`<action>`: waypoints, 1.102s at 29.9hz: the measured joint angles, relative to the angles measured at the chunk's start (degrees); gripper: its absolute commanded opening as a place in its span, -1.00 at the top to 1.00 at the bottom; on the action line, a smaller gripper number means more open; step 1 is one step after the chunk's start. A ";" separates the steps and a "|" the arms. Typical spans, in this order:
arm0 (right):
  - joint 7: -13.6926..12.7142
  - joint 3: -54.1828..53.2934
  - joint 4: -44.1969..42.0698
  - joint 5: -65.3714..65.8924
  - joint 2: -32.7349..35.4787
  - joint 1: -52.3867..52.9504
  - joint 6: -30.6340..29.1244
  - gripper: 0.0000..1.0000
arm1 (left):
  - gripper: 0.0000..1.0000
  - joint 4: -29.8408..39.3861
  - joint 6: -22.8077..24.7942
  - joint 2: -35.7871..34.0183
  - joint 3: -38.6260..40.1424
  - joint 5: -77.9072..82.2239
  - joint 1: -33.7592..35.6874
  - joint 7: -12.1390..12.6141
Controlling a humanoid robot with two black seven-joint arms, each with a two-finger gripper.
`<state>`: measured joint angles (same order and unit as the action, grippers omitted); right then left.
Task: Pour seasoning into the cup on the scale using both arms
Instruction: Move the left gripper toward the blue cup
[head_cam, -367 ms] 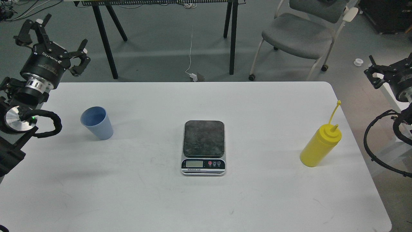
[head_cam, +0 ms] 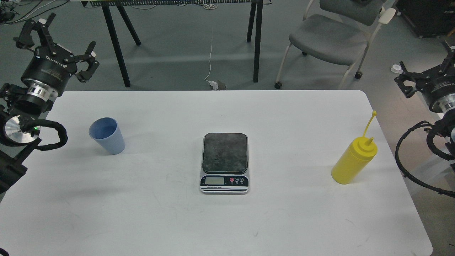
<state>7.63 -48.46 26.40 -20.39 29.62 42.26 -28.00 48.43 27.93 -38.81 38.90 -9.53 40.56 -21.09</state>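
Note:
The light-blue ribbed cup [head_cam: 106, 136] stands upright on the white table [head_cam: 227, 220] at the left. The scale [head_cam: 224, 163] sits in the middle with a bare dark plate. The yellow seasoning bottle [head_cam: 354, 160] stands upright at the right, its cap strap sticking up. My left gripper [head_cam: 58, 39] is open and empty, beyond the table's far left corner, well behind and left of the cup. My right gripper [head_cam: 426, 65] is open and empty, past the table's right edge, behind and right of the bottle.
A grey chair [head_cam: 332, 37] and black table legs [head_cam: 117, 49] stand on the floor behind the table. A white cable [head_cam: 210, 64] lies on the floor. Black cables loop from both arms near the table's side edges.

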 measured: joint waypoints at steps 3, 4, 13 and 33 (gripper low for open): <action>0.00 -0.16 0.34 0.00 0.34 -0.03 0.00 -0.99 | -0.99 4.45 0.06 -3.19 -0.51 1.38 -0.21 0.42; 0.00 -0.22 0.56 0.00 0.49 -0.08 0.00 -0.99 | -0.98 6.28 0.06 -4.38 -0.72 2.76 -0.21 0.44; 0.15 -0.38 0.94 -0.13 0.79 -1.16 0.00 -0.99 | -0.98 16.78 -5.21 -12.68 -1.14 31.17 0.62 0.51; 0.19 -1.82 6.26 -0.15 3.13 -4.96 0.00 -0.99 | -0.77 7.61 -27.75 -11.96 -14.50 105.55 0.03 0.27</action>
<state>7.83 -50.28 32.66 -20.54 32.75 37.31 -28.00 56.05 0.18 -50.76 24.40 96.01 40.59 -20.82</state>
